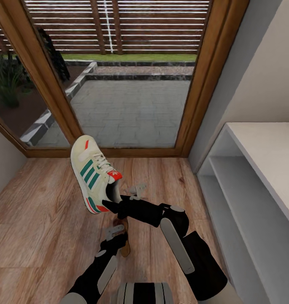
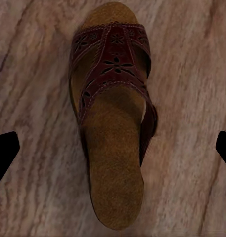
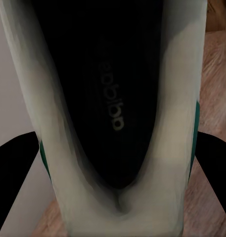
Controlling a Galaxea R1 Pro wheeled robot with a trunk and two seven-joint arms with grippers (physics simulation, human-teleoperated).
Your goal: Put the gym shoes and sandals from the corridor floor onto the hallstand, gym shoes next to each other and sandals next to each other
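Wood floor (image 1: 43, 236), my right gripper (image 1: 114, 202) clamping sneaker (image 1: 93, 173) heel, insole reads "adidas", left gripper (image 1: 119, 230) spread over sandal (image 2: 113, 118).

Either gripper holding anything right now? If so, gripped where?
Right gripper holds a gym shoe by its heel end, lifted off the floor. Left gripper is open and empty, poised over a sandal lying on the floor.

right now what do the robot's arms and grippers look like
Both arms are black with pale grey panels: a long rounded grey plate runs along the right arm, a shorter one along the left arm. The right gripper has a black body and a light grey bracket. The left gripper has a flat grey bracket too. In the wrist views the fingertips look plain black. No cables or markings show.
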